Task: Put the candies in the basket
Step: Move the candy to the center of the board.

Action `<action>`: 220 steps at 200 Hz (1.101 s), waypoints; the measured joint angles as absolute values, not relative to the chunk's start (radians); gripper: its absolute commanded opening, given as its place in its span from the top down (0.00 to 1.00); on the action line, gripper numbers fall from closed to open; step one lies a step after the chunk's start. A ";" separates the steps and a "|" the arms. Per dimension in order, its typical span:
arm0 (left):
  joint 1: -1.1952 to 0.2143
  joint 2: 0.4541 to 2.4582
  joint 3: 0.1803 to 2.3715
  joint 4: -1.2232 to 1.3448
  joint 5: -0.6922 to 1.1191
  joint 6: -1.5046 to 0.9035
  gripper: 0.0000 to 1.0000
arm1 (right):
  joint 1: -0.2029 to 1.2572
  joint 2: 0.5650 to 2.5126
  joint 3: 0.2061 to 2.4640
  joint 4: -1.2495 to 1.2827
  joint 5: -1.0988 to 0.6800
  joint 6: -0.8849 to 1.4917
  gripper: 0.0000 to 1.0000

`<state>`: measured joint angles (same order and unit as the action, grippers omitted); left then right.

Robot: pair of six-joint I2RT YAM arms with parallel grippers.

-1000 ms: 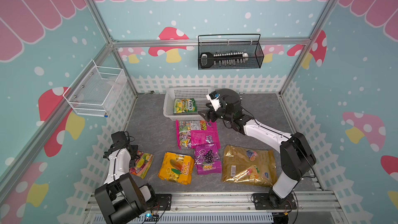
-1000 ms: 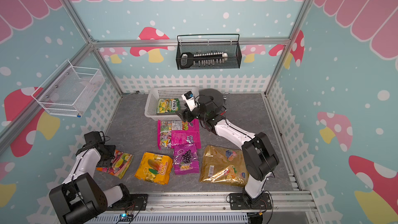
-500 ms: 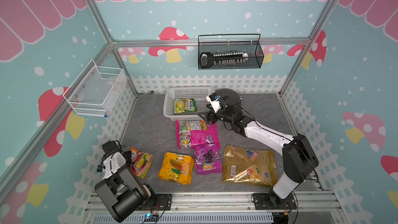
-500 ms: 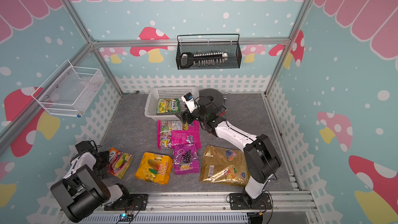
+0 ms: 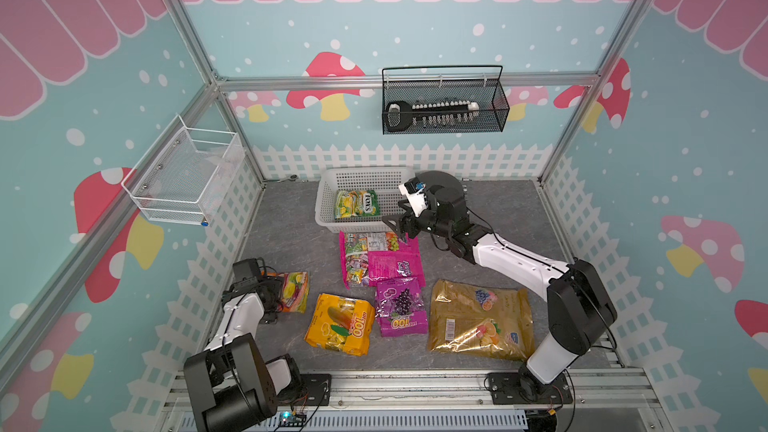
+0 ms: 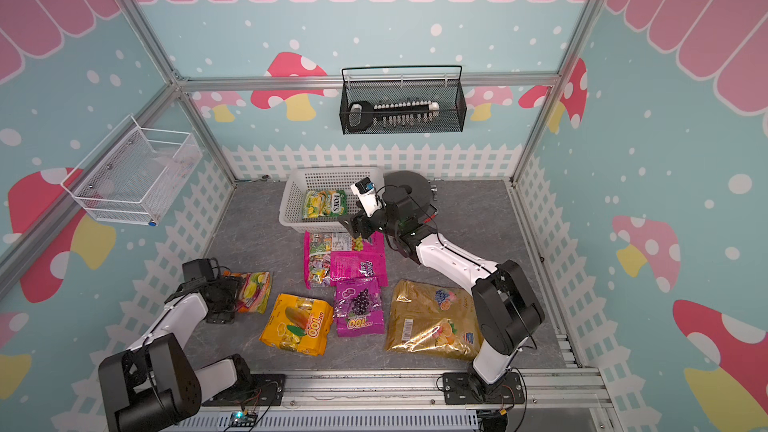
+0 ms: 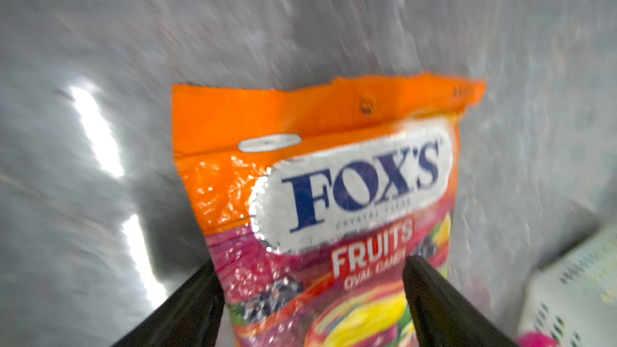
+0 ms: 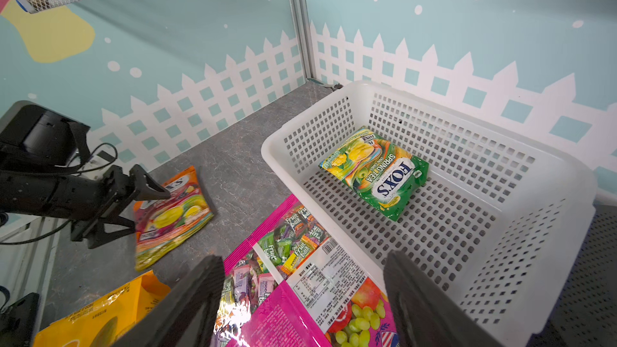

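My left claw (image 7: 312, 260) stands wide open, its fingers (image 7: 190, 308) spread over one end of the orange Fox's Fruits bag (image 7: 334, 178). That bag lies flat near the left edge of the bench (image 5: 291, 243), not gripped. My right claw (image 8: 302, 255) is open too and empty. It hovers over the big magenta bag (image 8: 277, 322), just in front of the basket (image 8: 434, 101) at the back edge. The green-yellow bag (image 8: 377, 171) lies inside the basket. The orange-yellow bag (image 5: 338, 324), purple grape bag (image 5: 401, 311) and gold bag (image 5: 480, 320) lie along the front edge.
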<state>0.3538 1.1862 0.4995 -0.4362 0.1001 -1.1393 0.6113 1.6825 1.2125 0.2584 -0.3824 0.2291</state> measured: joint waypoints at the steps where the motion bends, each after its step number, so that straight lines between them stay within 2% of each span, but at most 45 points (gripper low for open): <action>1: 0.348 1.186 0.499 -0.434 0.102 -1.143 0.14 | 0.612 1.683 1.213 0.258 -0.384 0.229 0.19; 21: 0.198 1.182 0.492 -0.407 0.158 -1.242 0.15 | 0.619 1.697 1.213 0.258 -0.402 0.238 0.20; 42: 0.113 1.187 0.497 -0.407 0.194 -1.309 0.15 | 0.636 1.718 1.213 0.251 -0.409 0.241 0.21; 81: 0.083 1.207 0.533 -0.476 0.228 -1.328 0.13 | 0.660 1.785 1.253 0.189 -0.424 0.246 0.25; 106: 0.084 1.206 0.603 -0.609 0.155 -1.261 0.12 | 0.675 1.836 1.308 0.158 -0.450 0.252 0.28; 142: 0.134 1.148 0.714 -0.701 -0.017 -1.150 0.13 | 0.726 1.902 1.386 0.119 -0.467 0.235 0.29; 171: 0.267 1.126 0.730 -0.710 -0.137 -1.075 0.12 | 0.780 1.992 1.478 0.083 -0.463 0.205 0.29; 220: 0.428 1.209 0.670 -0.616 -0.123 -1.016 0.11 | 0.833 2.148 1.655 0.014 -0.463 0.172 0.30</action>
